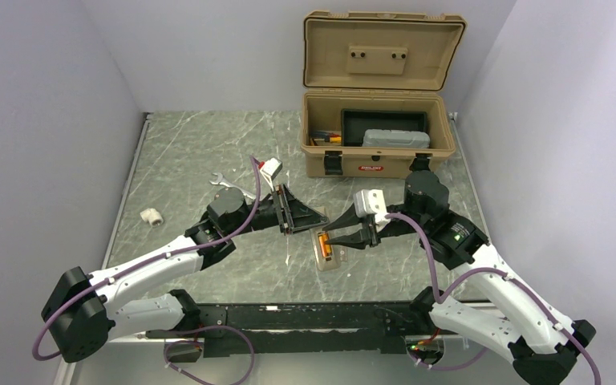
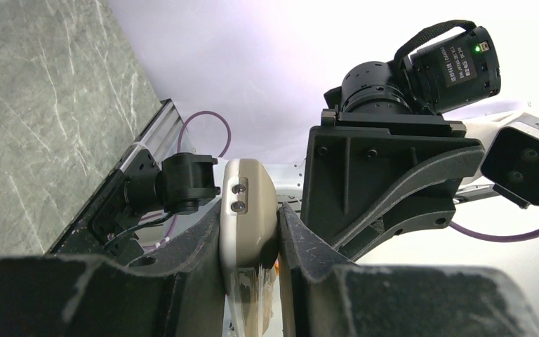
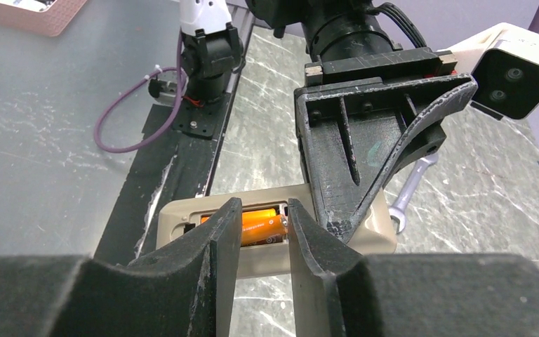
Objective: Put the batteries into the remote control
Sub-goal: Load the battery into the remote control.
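The remote control [image 1: 322,263] is held back-up above the table, its grey-tan battery bay open. Orange batteries [image 1: 328,251] lie in the bay; in the right wrist view two batteries [image 3: 261,223] seem to sit side by side. My left gripper [image 1: 318,219] is shut on the far end of the remote [image 2: 249,186], with both jaws pressed on its sides. My right gripper [image 3: 263,203] hovers just above the bay, its fingers a little apart with nothing between them. In the top view the right gripper [image 1: 333,240] is over the remote's middle.
An open tan toolbox [image 1: 377,152] stands at the back right. A silver wrench [image 1: 224,183] lies behind the left arm and shows in the right wrist view [image 3: 410,193]. A small white fitting [image 1: 151,216] lies at the left.
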{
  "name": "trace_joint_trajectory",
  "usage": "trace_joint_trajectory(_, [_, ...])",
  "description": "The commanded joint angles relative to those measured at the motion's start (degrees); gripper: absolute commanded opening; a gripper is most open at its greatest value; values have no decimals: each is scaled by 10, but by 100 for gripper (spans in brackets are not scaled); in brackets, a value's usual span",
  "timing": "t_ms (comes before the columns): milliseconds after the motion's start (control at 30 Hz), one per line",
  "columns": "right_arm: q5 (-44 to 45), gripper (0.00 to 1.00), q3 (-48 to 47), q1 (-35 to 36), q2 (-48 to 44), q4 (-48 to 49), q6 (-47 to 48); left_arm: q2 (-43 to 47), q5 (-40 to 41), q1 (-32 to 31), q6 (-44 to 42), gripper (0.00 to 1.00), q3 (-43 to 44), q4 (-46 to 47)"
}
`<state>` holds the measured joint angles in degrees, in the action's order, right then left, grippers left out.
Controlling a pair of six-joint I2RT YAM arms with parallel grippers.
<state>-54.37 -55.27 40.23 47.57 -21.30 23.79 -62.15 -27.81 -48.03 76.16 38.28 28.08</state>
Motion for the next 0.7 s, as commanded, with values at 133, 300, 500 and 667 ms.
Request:
trace_joint_trajectory(133, [-24, 32, -27, -1, 6, -6, 10, 0, -11, -1, 8, 0, 17, 42])
trace_joint_trajectory(300, [-21, 32, -26, -1, 9, -8, 15, 0, -12, -1, 6, 0, 20, 38])
trace_joint_trajectory(500, [-21, 32, -30, 0, 16, -23, 21, -4, -15, -1, 7, 0, 22, 42])
trace_joint_trajectory(667, [-26, 32, -36, -1, 22, -46, 35, -3, -14, -1, 8, 0, 20, 44])
